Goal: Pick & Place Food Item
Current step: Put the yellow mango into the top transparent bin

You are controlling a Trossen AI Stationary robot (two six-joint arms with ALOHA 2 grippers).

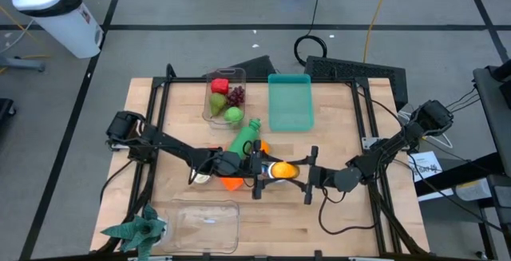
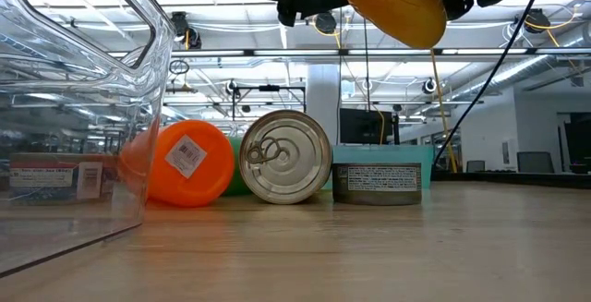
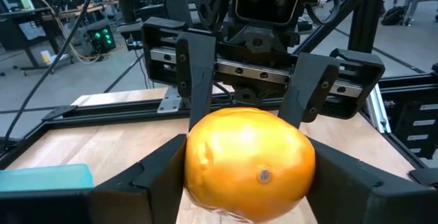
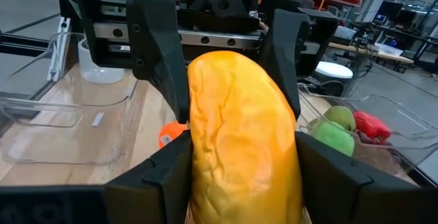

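Observation:
A yellow-orange mango-like food item hangs in the air over the middle of the table, between my two grippers. My left gripper comes at it from the table's left and is shut on it. From the right, my right gripper is shut on it too. In the low view the food item shows high above the tabletop. Each wrist view shows it filling the gap between that arm's own fingers, with the other arm's fingers on it just beyond. My left gripper pinches the food item's left-hand end by its two sides between its two fingers. The fingers lie level and come from the table's left. The food item is lifted clear of the table. My right gripper pinches the food item's right-hand end by its two sides between its two fingers. These fingers lie level too and come from the table's right, facing the left gripper's.
A clear box with a red pepper, grapes and green fruit and a teal tray stand at the back. A green bottle, an orange cup and tins lie below the grippers. A clear tray sits near the front edge.

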